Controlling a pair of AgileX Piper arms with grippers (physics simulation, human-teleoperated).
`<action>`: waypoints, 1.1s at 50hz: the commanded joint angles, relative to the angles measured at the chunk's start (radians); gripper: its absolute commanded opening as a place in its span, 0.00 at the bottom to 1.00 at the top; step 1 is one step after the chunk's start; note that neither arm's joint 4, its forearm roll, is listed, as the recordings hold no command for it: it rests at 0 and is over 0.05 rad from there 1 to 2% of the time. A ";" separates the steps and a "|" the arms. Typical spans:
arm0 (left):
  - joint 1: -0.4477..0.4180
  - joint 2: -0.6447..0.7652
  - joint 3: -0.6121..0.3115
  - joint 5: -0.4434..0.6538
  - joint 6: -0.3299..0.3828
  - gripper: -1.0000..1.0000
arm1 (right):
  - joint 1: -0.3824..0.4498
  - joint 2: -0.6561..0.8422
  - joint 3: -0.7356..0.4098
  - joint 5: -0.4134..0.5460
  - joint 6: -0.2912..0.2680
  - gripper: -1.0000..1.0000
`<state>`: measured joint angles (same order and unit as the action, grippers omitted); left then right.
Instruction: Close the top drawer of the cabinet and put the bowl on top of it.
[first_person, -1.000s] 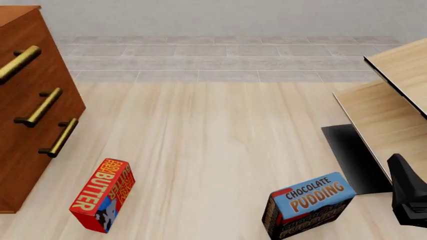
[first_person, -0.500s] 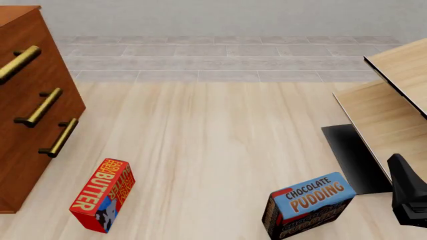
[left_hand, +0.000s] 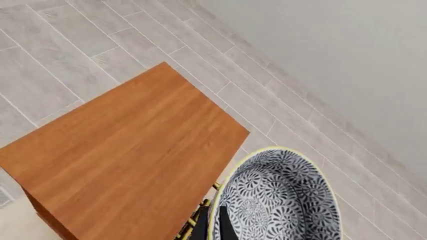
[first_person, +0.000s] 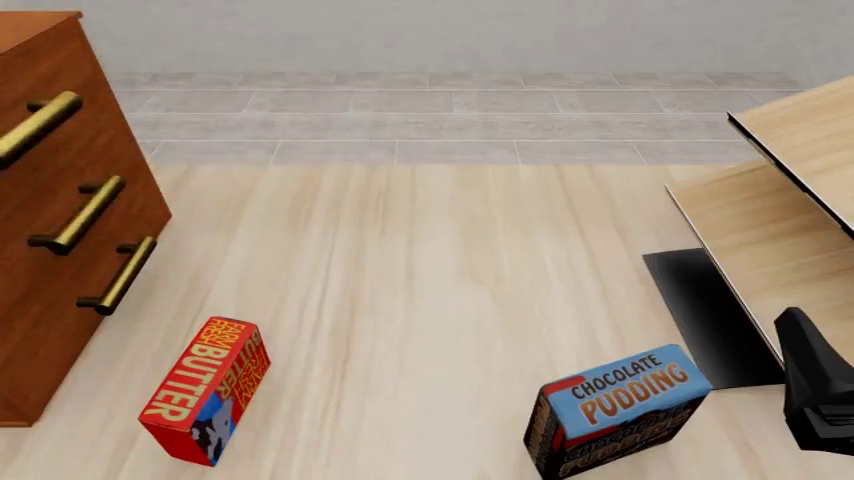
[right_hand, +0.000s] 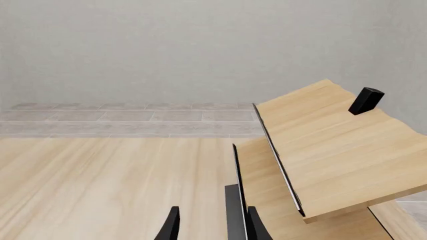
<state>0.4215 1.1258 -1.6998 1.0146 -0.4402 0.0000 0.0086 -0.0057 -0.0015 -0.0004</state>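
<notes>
Cabinet (first_person: 54, 200) at the far left of the table (first_person: 427, 300), three brass-handled fronts visible; the top drawer (first_person: 34, 125) sits flush with the two below it, so it reads as closed. In the left wrist view the cabinet's flat wooden top (left_hand: 127, 155) lies bare, seen from above. Pale wood shelving (first_person: 787, 200) stands at the right edge. The bowl (left_hand: 277, 200) hangs in the air just off the cabinet's near corner, above its top surface and not over it, not touching the wood. The left gripper (left_hand: 217, 227) has the bowl by its rim, one dark finger (left_hand: 225, 226) inside the wall, jaws pinched on it. The right gripper (right_hand: 213, 225) is parked low near the shelving, fingers apart and holding nothing. Butter box (first_person: 204, 390) lies near-left, chocolate pudding box (first_person: 617, 408) near-right.
</notes>
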 joint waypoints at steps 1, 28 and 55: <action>0.070 0.033 -0.016 -0.017 -0.003 0.00 | 0.000 -0.002 0.001 0.000 0.000 1.00; 0.184 0.067 0.105 -0.147 -0.020 0.00 | 0.000 -0.001 0.001 0.000 0.000 1.00; 0.229 0.111 0.163 -0.223 -0.010 0.00 | 0.000 -0.001 0.001 0.000 0.000 1.00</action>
<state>0.6306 1.2097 -1.5479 0.8266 -0.4548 0.0000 0.0086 -0.0057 -0.0015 -0.0003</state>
